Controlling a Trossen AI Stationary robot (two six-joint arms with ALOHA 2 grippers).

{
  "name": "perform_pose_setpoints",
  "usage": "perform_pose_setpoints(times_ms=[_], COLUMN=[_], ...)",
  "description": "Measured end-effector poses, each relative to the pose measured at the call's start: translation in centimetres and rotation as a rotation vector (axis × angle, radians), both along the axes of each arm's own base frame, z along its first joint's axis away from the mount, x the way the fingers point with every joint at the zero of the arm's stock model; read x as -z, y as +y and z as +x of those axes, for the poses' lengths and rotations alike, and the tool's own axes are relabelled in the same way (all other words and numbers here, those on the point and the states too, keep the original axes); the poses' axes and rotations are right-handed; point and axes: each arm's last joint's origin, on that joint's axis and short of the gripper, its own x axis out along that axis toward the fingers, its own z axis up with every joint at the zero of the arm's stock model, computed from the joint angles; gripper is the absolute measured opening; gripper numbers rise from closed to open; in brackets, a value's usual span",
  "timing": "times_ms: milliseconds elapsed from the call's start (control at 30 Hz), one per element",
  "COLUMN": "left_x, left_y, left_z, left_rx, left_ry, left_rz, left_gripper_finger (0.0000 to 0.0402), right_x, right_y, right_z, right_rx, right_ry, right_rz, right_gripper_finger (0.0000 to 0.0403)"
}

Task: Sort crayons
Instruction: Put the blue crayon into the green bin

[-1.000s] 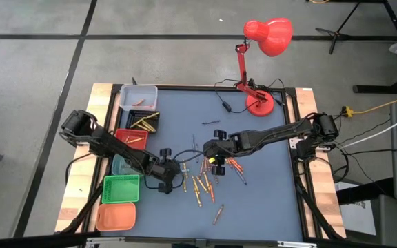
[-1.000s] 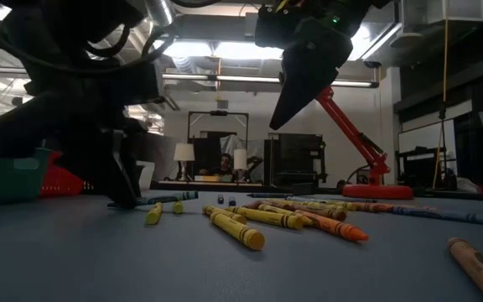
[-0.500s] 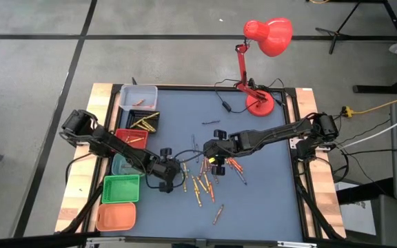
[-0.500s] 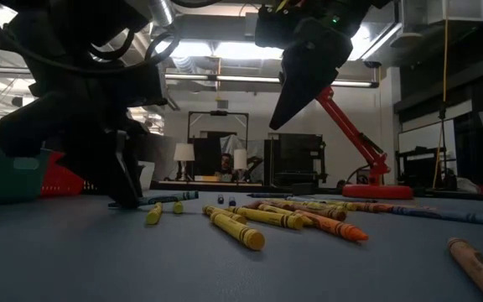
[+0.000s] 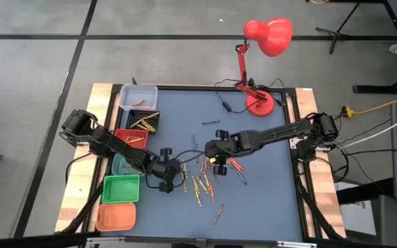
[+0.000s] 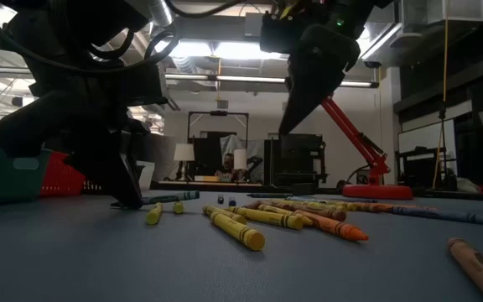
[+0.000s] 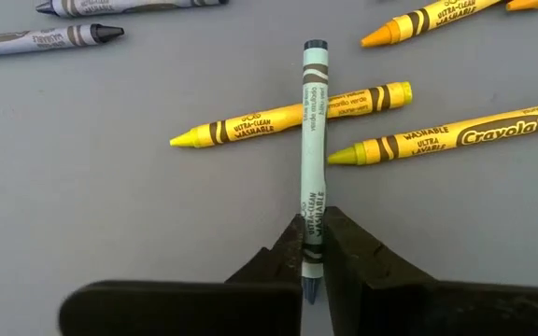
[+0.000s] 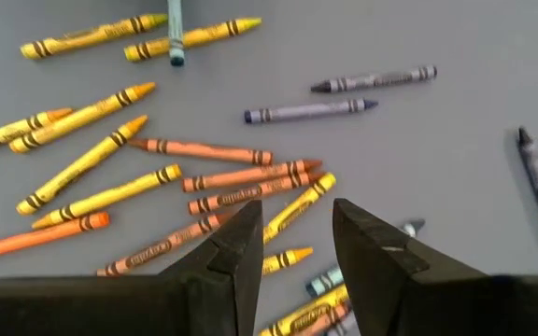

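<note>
Left hand (image 7: 314,266) is down on the tabletop (image 5: 267,186), fingers closed on the lower end of a pale green crayon (image 7: 313,149). That crayon lies flat, crossing over a yellow crayon (image 7: 288,116), with another yellow one just beside it. In the high view the left arm reaches from the left edge toward the middle, its hand (image 5: 173,173) low at the left side of the crayon scatter (image 5: 205,180). In the low view it stands as a dark mass with fingers touching the tabletop.

Right hand (image 8: 292,252) hangs above the scatter, fingers apart, holding nothing. Below it lie orange, yellow, purple and grey crayons, well mixed. In the high view the right arm stretches from the right edge to mid-table, hand (image 5: 216,153) over the top of the pile. Low view shows it raised clear of the tabletop.

Bins sit in a column along the left side: a grey bin (image 5: 138,96) with one orange stick, a dark bin (image 5: 145,124) with several yellow crayons, a red bin (image 5: 131,137) with an orange stick or two, a teal bin (image 5: 119,165) partly hidden by the arm, a green bin (image 5: 121,189), an orange bin (image 5: 115,217). The last two look empty; contents of the teal one cannot be told.

Red lamp (image 5: 262,41) stands at the far edge.
</note>
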Motion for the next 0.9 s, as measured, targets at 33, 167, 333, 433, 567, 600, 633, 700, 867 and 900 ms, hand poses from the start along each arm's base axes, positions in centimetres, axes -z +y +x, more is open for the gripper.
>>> perform_pose_setpoints(times_ms=[33,167,333,433,567,600,633,700,867,900], left_x=[0.0,-0.1,-1.3,-2.9,-5.1,-5.6,-6.2,-7.1,-8.7,-8.9], left_y=[0.0,0.0,0.1,0.0,0.0,0.0,0.0,-0.1,-0.5,-0.6], left_z=[0.0,0.0,-0.5,-0.8,-2.0,-2.4,-2.9,-3.9,-7.0,-7.5], left_rx=[0.0,-0.002,0.013,0.018,0.016,0.015,0.011,-0.004,-0.078,-0.092], left_ry=[0.0,-0.001,-0.01,-0.046,-0.051,-0.044,-0.039,-0.012,0.11,0.14], left_rz=[0.0,-0.003,-0.051,-0.129,-0.248,-0.277,-0.312,-0.375,-0.514,-0.54], left_gripper_finger=[0.0005,0.0005,0.0004,0.0004,0.0005,0.0005,0.0005,0.0005,0.0005,0.0005], right_x=[0.1,0.2,0.2,0.2,0.2,0.2,0.2,0.2,0.2,0.2], right_y=[0.0,-0.1,-0.1,-0.1,-0.1,-0.1,-0.1,-0.1,-0.1,-0.1], right_z=[-0.1,-0.4,-0.5,-0.4,-0.4,-0.4,-0.4,-0.5,-0.5,-0.5], right_rx=[0.003,0.005,0.005,0.005,0.005,0.005,0.005,0.005,0.005,0.005], right_ry=[0.012,0.047,0.051,0.051,0.051,0.051,0.051,0.051,0.052,0.052], right_rz=[-0.006,-0.012,-0.013,-0.013,-0.013,-0.013,-0.013,-0.013,-0.013,-0.013], right_gripper_finger=[0.0129,0.0129,0.0129,0.0129,0.0129,0.0129,0.0129,0.0129,0.0129,0.0129])
